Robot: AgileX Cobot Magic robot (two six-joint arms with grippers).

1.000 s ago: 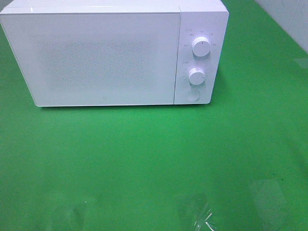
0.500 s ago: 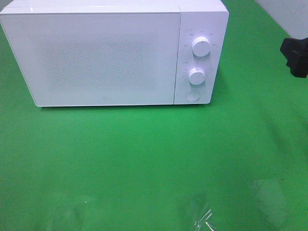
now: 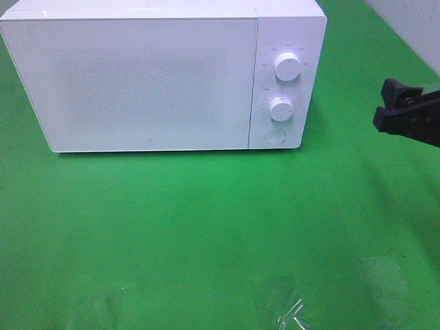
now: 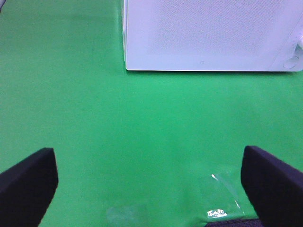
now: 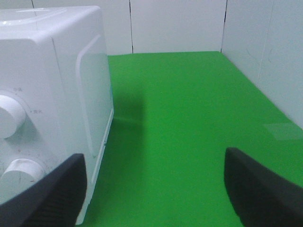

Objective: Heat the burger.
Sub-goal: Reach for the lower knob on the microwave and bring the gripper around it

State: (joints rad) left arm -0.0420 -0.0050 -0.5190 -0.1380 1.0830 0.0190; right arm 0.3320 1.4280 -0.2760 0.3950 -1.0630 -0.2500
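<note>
Hovering right of the shut microwave (image 3: 151, 82), my right fingers (image 3: 412, 122) stand spread, empty, nearer its button (image 3: 276, 136) than my left fingers (image 4: 26, 182), likewise spread; no burger shows.

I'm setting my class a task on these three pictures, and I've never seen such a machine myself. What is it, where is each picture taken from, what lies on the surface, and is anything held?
It is a robot with two arms, each ending in jaws. One picture comes from a camera mounted high, looking down on a green surface with a white microwave, shut. The dark shape at that picture's right edge is the right arm. The other two pictures come from cameras on the wrists. Each shows its own jaws as two dark tips standing wide apart, with nothing between them. The left jaws face the microwave's front; the right jaws are beside its knobs. No burger shows in any view.
</note>
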